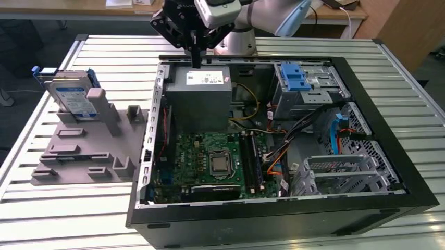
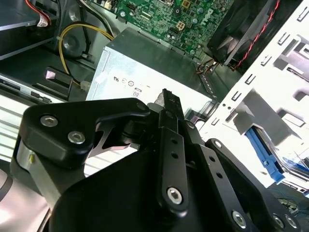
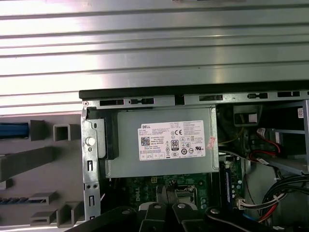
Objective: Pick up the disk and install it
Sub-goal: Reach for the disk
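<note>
Currently, gripper (image 1: 197,63): over the computer case (image 1: 278,224), above its power supply (image 1: 201,99); fingers (image 2: 170,145) together, holding nothing.
Disk (image 1: 73,99): upright in the grey holder (image 1: 83,151), outside the case on the exterior view's left.

Black claw (image 2: 168,99) in the foreground, its fingers pressed together.
Just past its tip lies the grey power-supply box (image 2: 145,63), with the green motherboard (image 2: 159,14) beyond it and yellow cables (image 2: 72,31) looping beside the box. A black fan (image 2: 239,26) with a red wire sits next to a bright perforated metal wall (image 2: 270,82), and a blue plastic strip (image 2: 264,152) shows behind that wall.
</note>
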You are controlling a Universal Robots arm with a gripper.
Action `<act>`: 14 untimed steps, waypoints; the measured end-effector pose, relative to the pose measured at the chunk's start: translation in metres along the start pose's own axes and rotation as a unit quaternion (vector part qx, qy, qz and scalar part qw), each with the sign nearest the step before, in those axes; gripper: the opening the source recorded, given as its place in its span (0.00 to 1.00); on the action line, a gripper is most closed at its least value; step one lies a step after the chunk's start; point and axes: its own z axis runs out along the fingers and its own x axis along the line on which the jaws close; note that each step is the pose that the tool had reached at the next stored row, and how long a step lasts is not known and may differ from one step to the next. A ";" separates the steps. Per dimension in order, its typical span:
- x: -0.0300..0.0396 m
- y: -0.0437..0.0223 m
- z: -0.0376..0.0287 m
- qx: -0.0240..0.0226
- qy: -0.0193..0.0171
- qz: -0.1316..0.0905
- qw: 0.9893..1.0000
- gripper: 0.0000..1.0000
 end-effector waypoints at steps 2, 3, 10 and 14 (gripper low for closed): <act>0.0010 -0.0001 0.0002 0.000 0.000 0.000 1.000 0.11; 0.0014 -0.0001 0.0002 0.000 0.000 0.000 1.000 0.11; 0.0046 -0.0004 0.0004 0.000 0.000 0.000 1.000 0.11; 0.0064 -0.0005 0.0005 0.000 0.000 0.000 1.000 0.11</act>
